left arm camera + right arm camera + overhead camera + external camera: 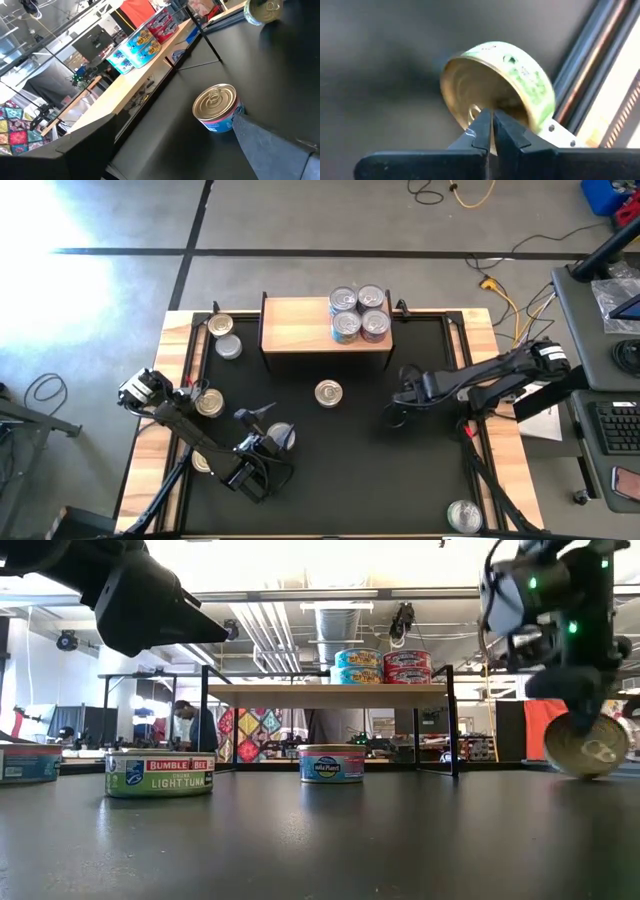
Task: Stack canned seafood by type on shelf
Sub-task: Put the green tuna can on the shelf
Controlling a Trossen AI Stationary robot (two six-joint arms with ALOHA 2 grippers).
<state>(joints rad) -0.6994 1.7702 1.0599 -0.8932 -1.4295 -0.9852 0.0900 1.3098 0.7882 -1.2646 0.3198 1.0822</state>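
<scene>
My right gripper point(490, 131) pinches 1 tilted green can point(502, 85) by its lid tab, frame centre; I'd lift slowly toward the shelf point(325, 336).

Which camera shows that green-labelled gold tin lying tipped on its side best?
The right wrist view: the tipped tin fills the picture, green label and gold lid plain, just beyond the shut right claw. The low view shows it edge-on at right. The high view hides it; the left wrist view catches a corner.
</scene>
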